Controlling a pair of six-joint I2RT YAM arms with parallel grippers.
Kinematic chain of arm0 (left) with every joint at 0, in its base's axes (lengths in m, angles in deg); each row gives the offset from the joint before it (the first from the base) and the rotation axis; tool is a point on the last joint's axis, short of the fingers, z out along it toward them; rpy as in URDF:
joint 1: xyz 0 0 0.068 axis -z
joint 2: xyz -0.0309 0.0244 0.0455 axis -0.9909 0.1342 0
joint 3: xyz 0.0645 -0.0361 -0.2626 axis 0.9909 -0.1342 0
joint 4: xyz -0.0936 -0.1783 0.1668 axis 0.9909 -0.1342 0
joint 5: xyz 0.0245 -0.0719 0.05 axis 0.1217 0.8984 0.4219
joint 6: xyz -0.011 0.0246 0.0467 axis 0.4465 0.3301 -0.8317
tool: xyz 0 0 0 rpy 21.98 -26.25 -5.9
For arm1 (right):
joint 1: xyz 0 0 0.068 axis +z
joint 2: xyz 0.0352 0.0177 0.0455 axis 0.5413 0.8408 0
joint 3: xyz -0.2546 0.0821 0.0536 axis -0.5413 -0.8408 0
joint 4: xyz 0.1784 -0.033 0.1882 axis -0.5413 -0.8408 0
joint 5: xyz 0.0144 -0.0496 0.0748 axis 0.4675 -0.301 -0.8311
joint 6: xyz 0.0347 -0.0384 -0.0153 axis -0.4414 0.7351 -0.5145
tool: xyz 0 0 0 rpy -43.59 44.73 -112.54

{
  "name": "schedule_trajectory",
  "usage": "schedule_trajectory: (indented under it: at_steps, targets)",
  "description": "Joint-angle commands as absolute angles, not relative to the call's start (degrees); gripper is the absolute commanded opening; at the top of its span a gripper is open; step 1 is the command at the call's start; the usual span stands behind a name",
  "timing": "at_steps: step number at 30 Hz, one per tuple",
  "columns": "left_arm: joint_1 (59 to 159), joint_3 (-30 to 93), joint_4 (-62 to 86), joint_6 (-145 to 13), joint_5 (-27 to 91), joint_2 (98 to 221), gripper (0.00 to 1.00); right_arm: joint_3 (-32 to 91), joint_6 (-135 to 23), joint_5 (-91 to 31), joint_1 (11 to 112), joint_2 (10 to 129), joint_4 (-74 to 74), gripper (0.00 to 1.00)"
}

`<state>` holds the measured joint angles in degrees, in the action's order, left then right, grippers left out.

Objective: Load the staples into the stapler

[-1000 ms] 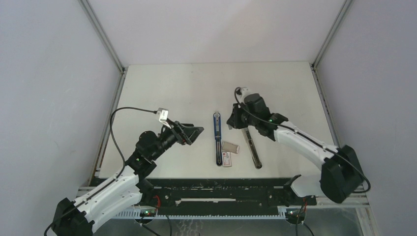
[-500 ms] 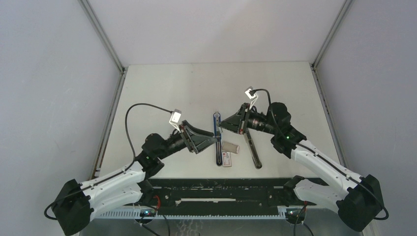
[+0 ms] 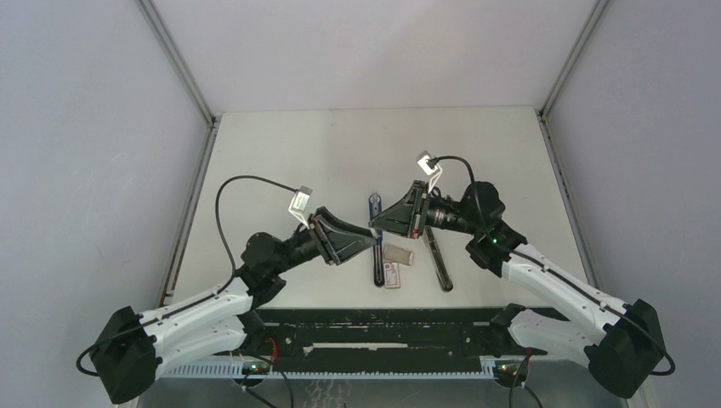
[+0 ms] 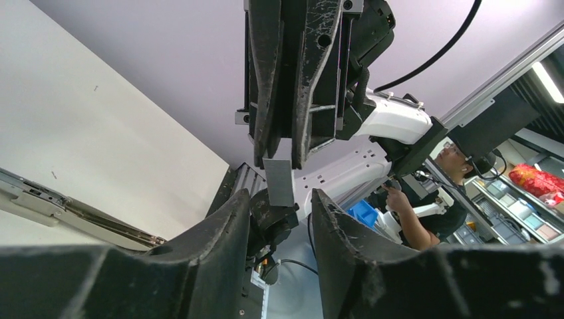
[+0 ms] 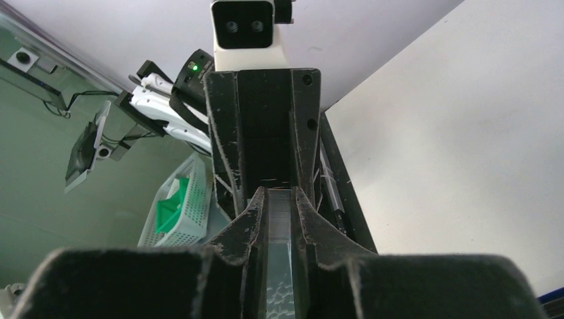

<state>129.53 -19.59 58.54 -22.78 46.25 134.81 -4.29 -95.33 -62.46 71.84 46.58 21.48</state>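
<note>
strip point(image 5: 280, 222): one; pinched in right gripper point(image 5: 279, 194); held above table point(image 3: 281, 161)
left gripper point(image 4: 281, 197): unclenched; fingers point(image 4: 233, 226) flank strip end, not touching
box point(image 3: 391, 275): one; tray point(image 3: 398, 254): one; both on table beside stapler point(image 3: 377, 265)

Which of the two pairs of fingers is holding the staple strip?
The right fingers: they pinch the staple strip between them. The left fingers only stand on either side of it, with gaps showing.
</note>
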Motion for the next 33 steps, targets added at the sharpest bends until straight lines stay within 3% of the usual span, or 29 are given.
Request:
schedule_trajectory:
  at_steps: [1, 26, 30, 33]
  targets:
    - [129.9, -15.7, 61.5, -21.8, 46.9, 134.3, 0.42, -4.2, -96.5, -63.9, 73.0, 46.3, 26.1, 0.11]
    - [130.1, -15.0, 63.1, -20.2, 47.1, 134.1, 0.19, -4.2, -94.6, -63.4, 73.7, 46.5, 23.2, 0.1]
    - [130.1, -15.7, 63.0, -20.2, 46.6, 134.0, 0.09, -4.2, -93.1, -62.2, 73.7, 46.2, 21.6, 0.13]
    - [130.0, -16.1, 61.8, -20.1, 46.2, 133.9, 0.07, -4.2, -91.4, -60.6, 73.3, 45.3, 19.8, 0.2]
